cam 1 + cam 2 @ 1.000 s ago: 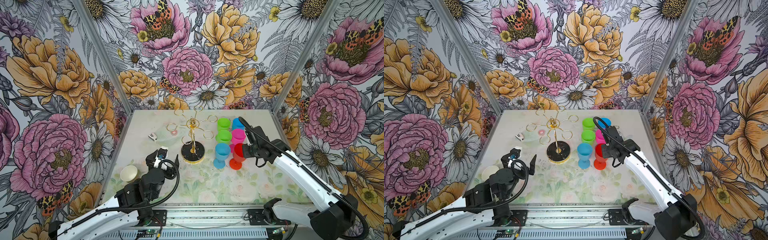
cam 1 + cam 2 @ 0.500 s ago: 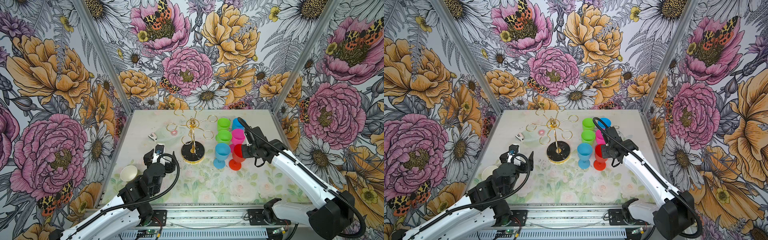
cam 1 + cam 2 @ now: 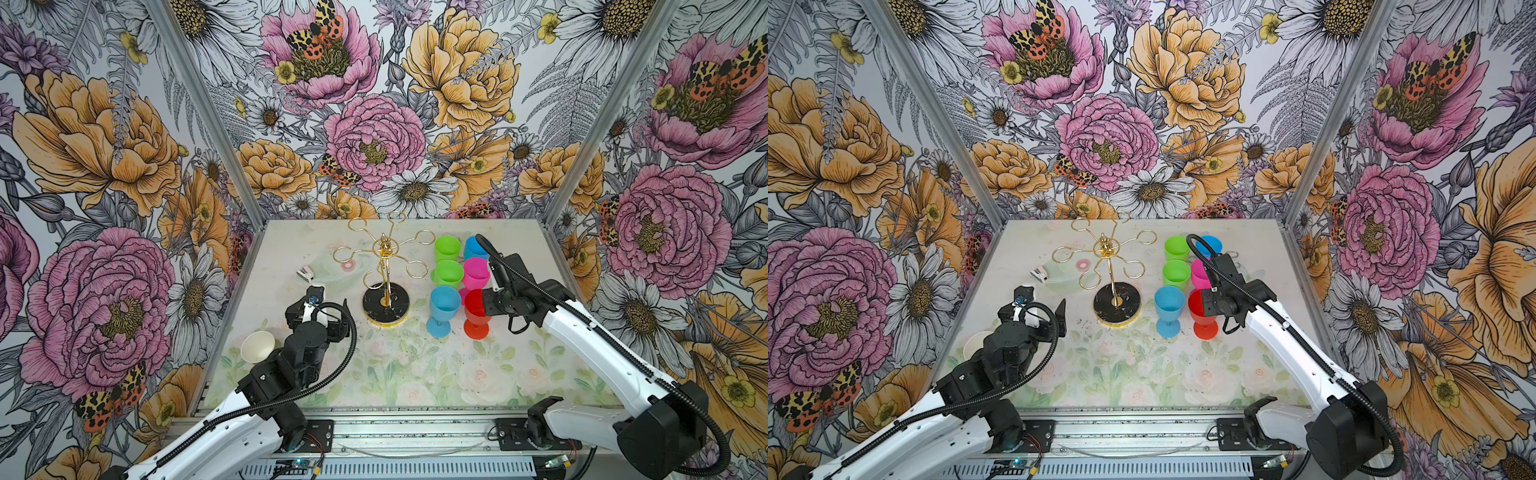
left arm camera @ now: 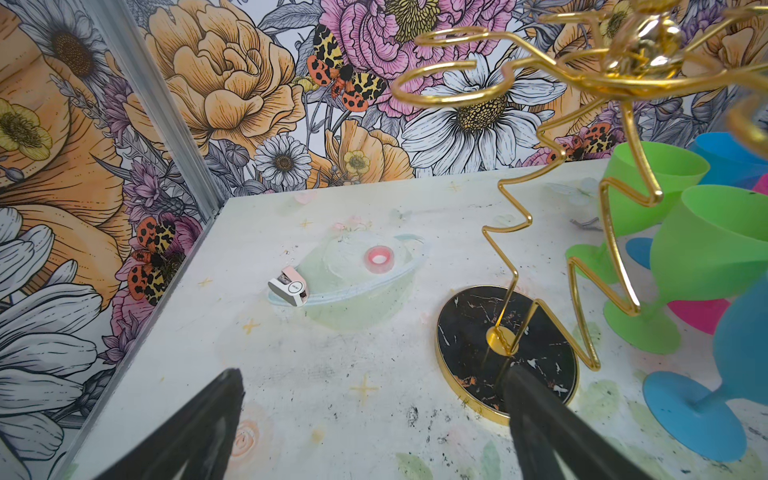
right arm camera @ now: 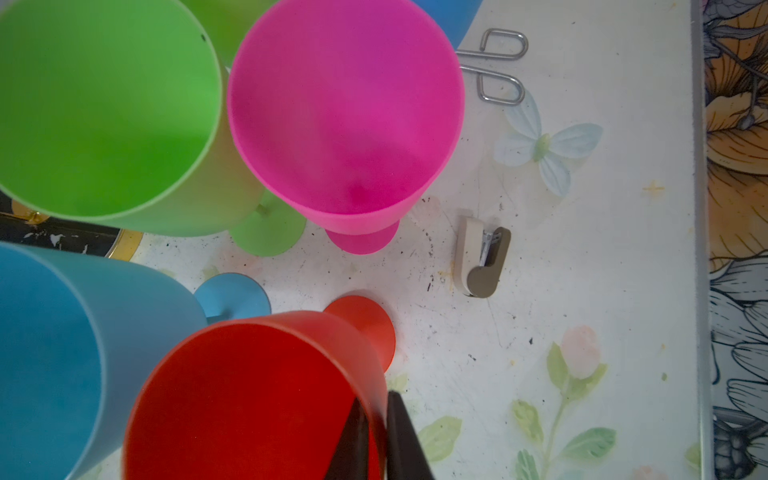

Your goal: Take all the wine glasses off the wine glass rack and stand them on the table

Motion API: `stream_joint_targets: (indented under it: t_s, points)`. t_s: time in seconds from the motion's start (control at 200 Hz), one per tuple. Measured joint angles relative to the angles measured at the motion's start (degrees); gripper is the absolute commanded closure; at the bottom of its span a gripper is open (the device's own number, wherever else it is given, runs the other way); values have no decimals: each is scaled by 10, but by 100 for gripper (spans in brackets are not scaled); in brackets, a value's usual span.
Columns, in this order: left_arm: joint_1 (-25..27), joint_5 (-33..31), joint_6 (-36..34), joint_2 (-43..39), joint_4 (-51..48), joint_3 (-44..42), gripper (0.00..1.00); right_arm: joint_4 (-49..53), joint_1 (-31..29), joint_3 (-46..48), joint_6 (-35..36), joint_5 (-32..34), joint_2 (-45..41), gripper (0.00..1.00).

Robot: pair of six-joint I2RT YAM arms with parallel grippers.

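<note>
The table (image 3: 415,374) carries everything. The wine glass rack (image 3: 384,307) stands mid-frame in both top views, and its six loop arms are all bare (so the task looks barely begun). Right of it, six glasses stand upright in a tight cluster, probably grouped there to stay clear of the wire arms: two green wine glasses (image 3: 449,274), two blue wine glasses (image 3: 444,301), one pink wine glass (image 3: 476,273) and one red wine glass (image 3: 475,305).

The red one, at the cluster's lower right, appears to rest on its foot. The right claw (image 5: 375,415) pinches its rim wall, one finger inside and one outside, a hold suited to setting it down upright. The left claw (image 4: 373,376) hangs wide open and empty, lower left of the rack's base.

Small clutter: one paper cup (image 3: 257,347), two mini staplers (image 4: 289,286), one tape roll (image 4: 377,259) and one pair of scissors (image 5: 498,66).
</note>
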State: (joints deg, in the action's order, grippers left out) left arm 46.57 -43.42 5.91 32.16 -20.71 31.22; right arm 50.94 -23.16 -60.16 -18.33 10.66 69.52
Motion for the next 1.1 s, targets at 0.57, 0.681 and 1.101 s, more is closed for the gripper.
stream_joint_targets:
  t_s: [0.57, 0.681, 1.101]
  points:
    - [-7, 12, 2, 2, 7, -1, 1, -11, 4, 12, 0, -15, -3, 65]
    - [-19, 16, 2, 9, 9, -1, 1, -11, 6, 12, -2, -15, -17, 54]
    - [-158, 85, 2, 39, 66, -16, 1, -27, 64, -15, 9, 7, -71, 21]
